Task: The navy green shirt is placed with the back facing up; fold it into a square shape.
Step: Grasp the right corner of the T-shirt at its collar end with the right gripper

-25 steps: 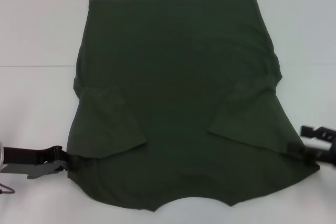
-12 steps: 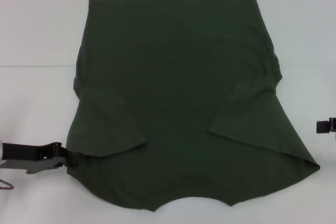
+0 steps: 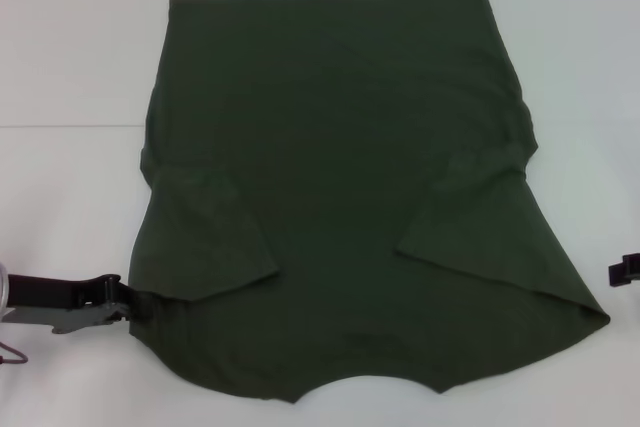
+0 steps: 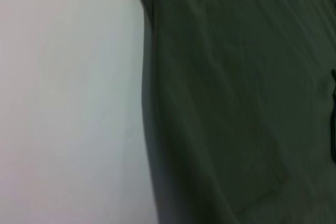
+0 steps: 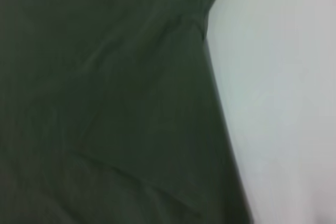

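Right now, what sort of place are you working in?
Probably a lab or test bench rather than a home: a plain white table, bare except for the navy green shirt, with the left gripper at the shirt's edge and the right gripper off to its side.

The navy green shirt (image 3: 340, 197) lies flat on the bench (image 3: 70, 57), collar edge nearest the robot, hem farthest; both sleeves lie folded inward on its body; the left gripper (image 3: 122, 299) touches its near left edge; the right gripper (image 3: 624, 271) sits apart, right of its near corner.
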Available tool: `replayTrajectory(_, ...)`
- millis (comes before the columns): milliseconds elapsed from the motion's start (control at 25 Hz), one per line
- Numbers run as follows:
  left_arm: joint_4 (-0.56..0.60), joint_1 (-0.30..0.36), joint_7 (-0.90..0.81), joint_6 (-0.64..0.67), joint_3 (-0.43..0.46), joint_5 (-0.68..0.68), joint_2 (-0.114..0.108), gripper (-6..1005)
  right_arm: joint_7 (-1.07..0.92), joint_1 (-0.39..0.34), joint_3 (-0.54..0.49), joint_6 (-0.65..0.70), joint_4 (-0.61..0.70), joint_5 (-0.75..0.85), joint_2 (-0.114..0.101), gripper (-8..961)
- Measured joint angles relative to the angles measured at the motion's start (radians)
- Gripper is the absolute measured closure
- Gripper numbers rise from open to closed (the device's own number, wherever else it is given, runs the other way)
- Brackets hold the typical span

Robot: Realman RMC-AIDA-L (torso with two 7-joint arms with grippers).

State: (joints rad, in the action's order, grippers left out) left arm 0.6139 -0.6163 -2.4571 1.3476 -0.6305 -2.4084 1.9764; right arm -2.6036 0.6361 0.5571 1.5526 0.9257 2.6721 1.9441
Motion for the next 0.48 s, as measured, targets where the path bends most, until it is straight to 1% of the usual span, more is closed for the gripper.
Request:
replayTrajectory(160, 0.000, 0.000, 0.011, 0.000, 0.000, 0.000, 0.000, 955, 0.000, 0.009, 0.003, -0.026, -0.049, 0.003, 0.000, 38)
replayTrajectory(480, -0.001, 0.002, 0.023, 0.002, 0.000, 0.004, 0.004, 955, 0.008, 0.020, 0.043, -0.067, -0.116, 0.003, 0.000, 38)
